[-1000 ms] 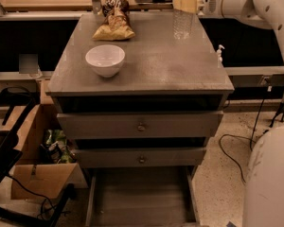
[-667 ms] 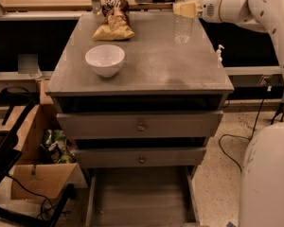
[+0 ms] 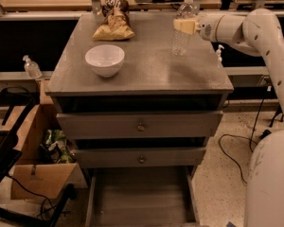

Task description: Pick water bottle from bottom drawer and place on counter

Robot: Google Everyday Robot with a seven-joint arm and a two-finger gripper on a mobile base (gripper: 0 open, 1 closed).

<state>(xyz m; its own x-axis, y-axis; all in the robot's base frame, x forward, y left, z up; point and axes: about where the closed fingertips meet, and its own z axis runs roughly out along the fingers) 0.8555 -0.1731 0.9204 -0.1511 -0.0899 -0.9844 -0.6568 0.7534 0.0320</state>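
The end effector (image 3: 185,25), clamped on the water bottle (image 3: 181,40), has lowered it to the table (image 3: 146,72) toward its right edge; release looks next

Gripper (image 3: 183,26) at counter's right, arm reaching in from right. Fingers clamped across upper part of water bottle (image 3: 181,42). Bottle upright, white cap up, base at counter (image 3: 151,74) surface; contact cannot be told. White bowl (image 3: 104,59) near left front, well apart from bottle. Chip bag (image 3: 113,21) at far edge behind bowl. Two upper drawers (image 3: 141,126) closed. Bottom drawer (image 3: 139,197) pulled out.
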